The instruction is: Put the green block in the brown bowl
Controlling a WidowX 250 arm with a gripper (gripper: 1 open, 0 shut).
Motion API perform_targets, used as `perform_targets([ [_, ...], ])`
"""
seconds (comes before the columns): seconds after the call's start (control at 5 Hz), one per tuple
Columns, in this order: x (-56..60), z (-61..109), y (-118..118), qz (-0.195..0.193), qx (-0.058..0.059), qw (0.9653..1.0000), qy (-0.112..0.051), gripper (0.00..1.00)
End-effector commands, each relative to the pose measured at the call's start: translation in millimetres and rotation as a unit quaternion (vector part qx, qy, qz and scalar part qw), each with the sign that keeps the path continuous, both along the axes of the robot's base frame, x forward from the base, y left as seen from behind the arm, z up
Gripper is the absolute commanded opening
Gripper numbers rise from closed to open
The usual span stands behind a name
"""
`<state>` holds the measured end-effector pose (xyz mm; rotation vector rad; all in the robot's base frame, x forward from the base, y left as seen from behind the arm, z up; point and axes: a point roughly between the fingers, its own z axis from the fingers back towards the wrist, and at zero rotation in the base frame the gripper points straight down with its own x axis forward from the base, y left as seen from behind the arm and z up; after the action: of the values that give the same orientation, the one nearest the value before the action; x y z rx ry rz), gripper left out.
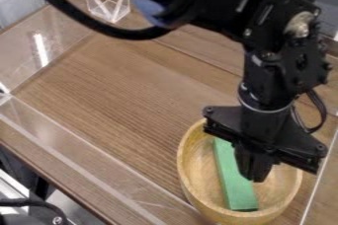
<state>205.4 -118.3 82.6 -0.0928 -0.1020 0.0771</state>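
The brown bowl stands at the lower right of the wooden table. Inside it lies the green block, a long bar running from the bowl's back left towards its front rim. My black gripper points straight down into the bowl, just right of the block's upper half. Its fingers are pressed together, with nothing between them. The gripper's body hides the back right part of the bowl.
The table top is wood grain with a low clear plastic wall along its front and left sides. A clear folded stand sits at the back. The bowl is close to the table's front right edge.
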Motion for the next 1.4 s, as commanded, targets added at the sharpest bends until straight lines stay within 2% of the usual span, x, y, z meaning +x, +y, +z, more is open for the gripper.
perform_targets([
  [0.0, 11.1, 12.8, -2, 0.008, -0.012, 0.9997, -0.019, 0.0],
  [1.2, 29.1, 24.7, 1, 0.013, -0.021, 0.9991, -0.034, 0.0],
])
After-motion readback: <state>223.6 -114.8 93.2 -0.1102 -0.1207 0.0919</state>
